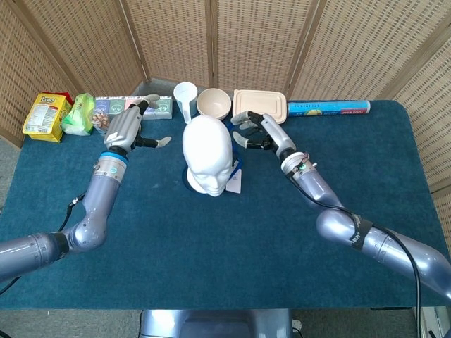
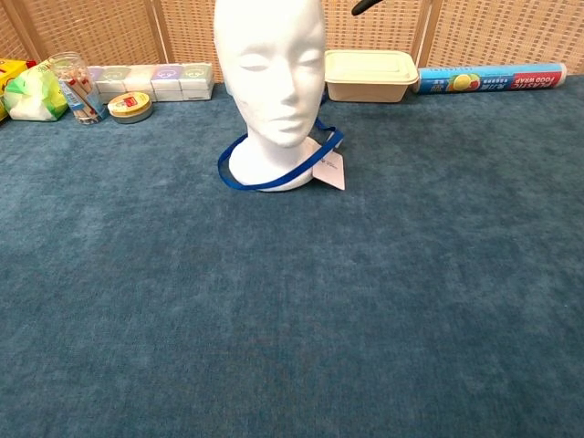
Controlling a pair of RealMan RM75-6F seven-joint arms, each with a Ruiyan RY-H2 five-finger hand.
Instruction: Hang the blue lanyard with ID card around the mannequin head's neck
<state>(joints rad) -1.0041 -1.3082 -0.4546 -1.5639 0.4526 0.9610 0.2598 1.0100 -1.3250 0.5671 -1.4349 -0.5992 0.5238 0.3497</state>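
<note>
The white mannequin head stands upright at mid-table, facing me. The blue lanyard lies looped around the foot of its neck, down on the cloth. Its white ID card rests flat beside the base. My right hand hovers just right of the head's crown, fingers loosely apart, holding nothing; only a dark fingertip shows in the chest view. My left hand hangs open to the left of the head, clear of it.
Along the back edge stand a snack box, a green bag, a row of small boxes, a jar, a tin, a white cup, a bowl, a lidded container and a wrap roll.
</note>
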